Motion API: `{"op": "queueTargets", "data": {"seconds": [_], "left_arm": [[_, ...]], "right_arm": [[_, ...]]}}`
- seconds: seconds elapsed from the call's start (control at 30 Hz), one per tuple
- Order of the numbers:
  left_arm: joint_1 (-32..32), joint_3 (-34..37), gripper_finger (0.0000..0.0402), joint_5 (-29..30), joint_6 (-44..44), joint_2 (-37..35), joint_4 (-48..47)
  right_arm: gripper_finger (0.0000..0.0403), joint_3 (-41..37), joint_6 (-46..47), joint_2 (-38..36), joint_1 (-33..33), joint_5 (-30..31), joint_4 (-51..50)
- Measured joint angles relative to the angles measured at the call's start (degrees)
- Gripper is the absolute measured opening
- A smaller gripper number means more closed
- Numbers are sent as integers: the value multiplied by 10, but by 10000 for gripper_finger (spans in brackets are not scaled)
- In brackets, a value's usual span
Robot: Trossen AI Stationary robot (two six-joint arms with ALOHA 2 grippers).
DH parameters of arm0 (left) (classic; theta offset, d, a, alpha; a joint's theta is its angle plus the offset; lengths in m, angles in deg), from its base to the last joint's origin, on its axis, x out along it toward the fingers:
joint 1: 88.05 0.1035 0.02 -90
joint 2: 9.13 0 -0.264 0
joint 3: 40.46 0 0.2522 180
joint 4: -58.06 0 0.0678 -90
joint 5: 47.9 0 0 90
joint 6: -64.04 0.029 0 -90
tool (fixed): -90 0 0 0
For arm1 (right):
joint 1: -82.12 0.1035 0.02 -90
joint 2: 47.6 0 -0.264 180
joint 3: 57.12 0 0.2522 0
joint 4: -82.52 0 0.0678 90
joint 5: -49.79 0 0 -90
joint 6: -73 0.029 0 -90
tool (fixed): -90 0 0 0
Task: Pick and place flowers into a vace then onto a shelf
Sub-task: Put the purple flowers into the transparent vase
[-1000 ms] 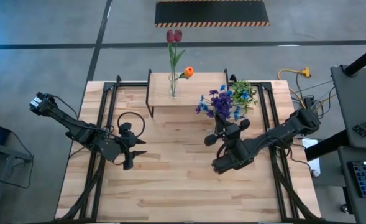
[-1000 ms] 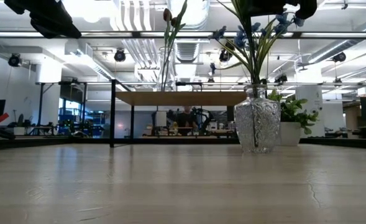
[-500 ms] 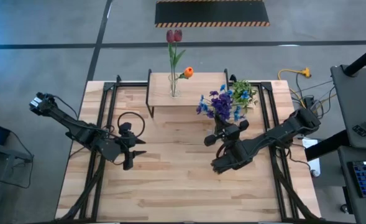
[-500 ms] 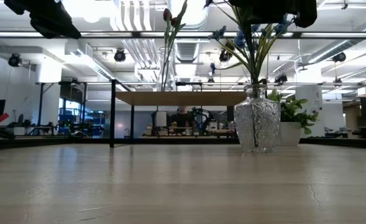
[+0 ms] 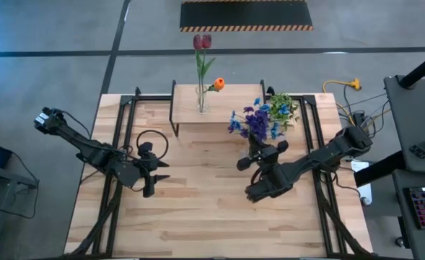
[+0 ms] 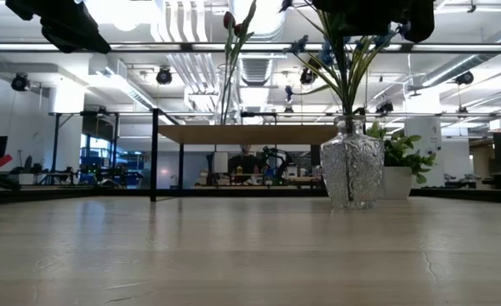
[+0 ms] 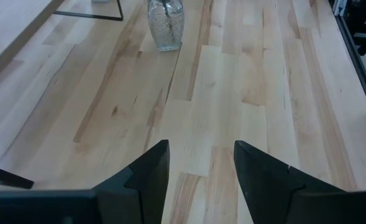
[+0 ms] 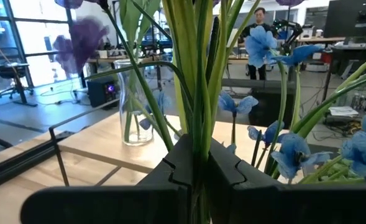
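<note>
The right gripper (image 8: 196, 163) is clamping its fingers tight on a green stem (image 8: 198, 74) of the purple and blue flowers (image 5: 257, 120), which are standing in a faceted glass vase (image 6: 351, 172) on the table (image 5: 198, 217), in front of the right end of the shelf (image 5: 219, 105). The right arm is reaching in from the table's right side, its gripper sitting well above the mouth of that vase, among the stems. Blue blossoms (image 8: 261, 43) and a purple bloom (image 8: 83, 34) are fanning out around the fingers. Just behind this bunch a small leafy potted plant (image 5: 284, 107) is standing near the table's far right. On the shelf's light wood top a second, slim glass vase (image 5: 201, 101) is holding the dark red tulips (image 5: 202, 41) and the orange bud (image 5: 218, 84). The left gripper (image 7: 201, 168) is hanging over the left half of the table, well apart from both vases, its fingers standing partly open with nothing between them. A person (image 8: 259, 22) is standing in the room beyond the table.
</note>
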Motion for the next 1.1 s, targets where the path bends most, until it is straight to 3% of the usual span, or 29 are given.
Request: {"op": "queueTargets", "data": {"seconds": [0.77,1.1], "left_arm": [[0,0,164,0,0,0,1],[0,0,164,0,0,0,1]], "right_arm": [[13,-21,2,0,28,-5,24],[13,-71,1,0,29,-6,113]]}}
